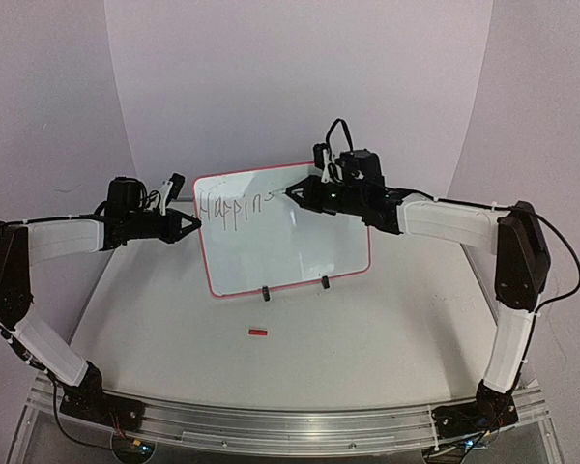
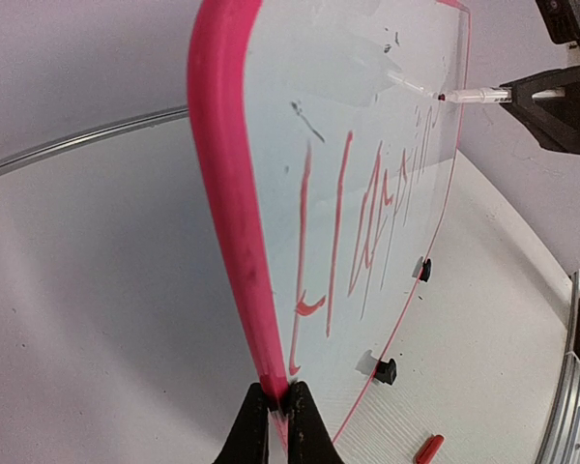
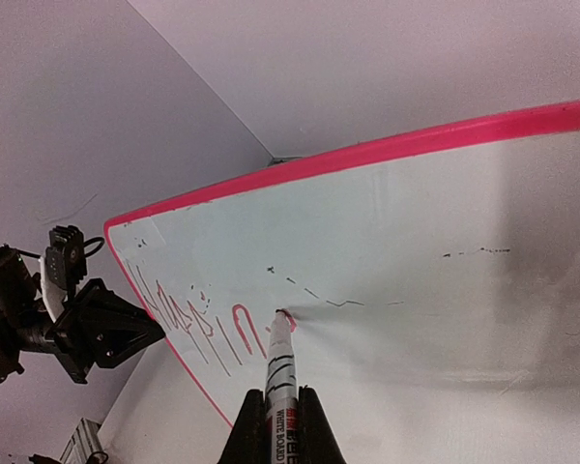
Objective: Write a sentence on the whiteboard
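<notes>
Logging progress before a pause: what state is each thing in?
Red-framed rectangular whiteboard: upright on its feet, left edge clamped.
Handwritten sentence: partly written, "Happin".
White whiteboard marker: uncapped, tip on board.
Small red piece: lying on table.
Left end effector: shut on whiteboard.
Right end effector: shut on marker.

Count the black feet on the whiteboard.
2. The left foot sits just left of the middle of the whiteboard's bottom edge. The right foot sits just right of it. None seems hidden.

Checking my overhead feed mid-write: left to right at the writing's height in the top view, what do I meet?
left gripper, shut on the edge of the whiteboard → sentence, partly written → marker → right gripper holding it
</notes>
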{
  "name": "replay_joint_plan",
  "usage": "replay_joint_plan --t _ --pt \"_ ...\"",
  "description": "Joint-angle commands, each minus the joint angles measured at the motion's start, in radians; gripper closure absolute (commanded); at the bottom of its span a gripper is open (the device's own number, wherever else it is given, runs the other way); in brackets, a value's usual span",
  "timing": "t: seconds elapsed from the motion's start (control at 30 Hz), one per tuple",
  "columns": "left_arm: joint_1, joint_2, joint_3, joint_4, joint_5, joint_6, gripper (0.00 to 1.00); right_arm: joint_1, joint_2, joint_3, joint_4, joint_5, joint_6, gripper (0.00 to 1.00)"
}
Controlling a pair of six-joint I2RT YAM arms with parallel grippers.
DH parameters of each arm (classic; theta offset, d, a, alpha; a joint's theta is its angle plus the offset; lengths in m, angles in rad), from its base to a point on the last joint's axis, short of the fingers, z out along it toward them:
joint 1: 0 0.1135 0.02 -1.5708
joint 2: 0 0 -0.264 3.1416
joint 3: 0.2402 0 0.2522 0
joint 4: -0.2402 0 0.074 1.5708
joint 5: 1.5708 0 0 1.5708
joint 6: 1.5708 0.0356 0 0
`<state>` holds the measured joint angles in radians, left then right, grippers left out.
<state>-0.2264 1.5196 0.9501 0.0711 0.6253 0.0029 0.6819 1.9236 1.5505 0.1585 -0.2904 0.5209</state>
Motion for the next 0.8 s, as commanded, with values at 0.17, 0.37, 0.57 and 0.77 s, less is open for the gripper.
replay_joint_plan --t 0.17,0.37,0.57,0.77 --pt "-0.003 -0.007 0.035 -0.03 -0.041 0.065 1.0 -0.007 0.051 0.038 0.009 -0.032 0.015 1.0" --pt "-0.004 -0.005 0.035 -0.029 -0.041 0.065 1.0 -0.007 0.039 -0.002 0.001 -0.033 0.014 1.0" --pt "-0.003 -0.003 0.036 -0.029 -0.037 0.064 1.0 -0.007 0.038 -0.026 -0.009 -0.039 0.016 1.0" --pt "-0.003 -0.003 0.036 -0.029 -0.038 0.063 1.0 -0.007 0.023 -0.042 -0.016 -0.027 0.009 1.0"
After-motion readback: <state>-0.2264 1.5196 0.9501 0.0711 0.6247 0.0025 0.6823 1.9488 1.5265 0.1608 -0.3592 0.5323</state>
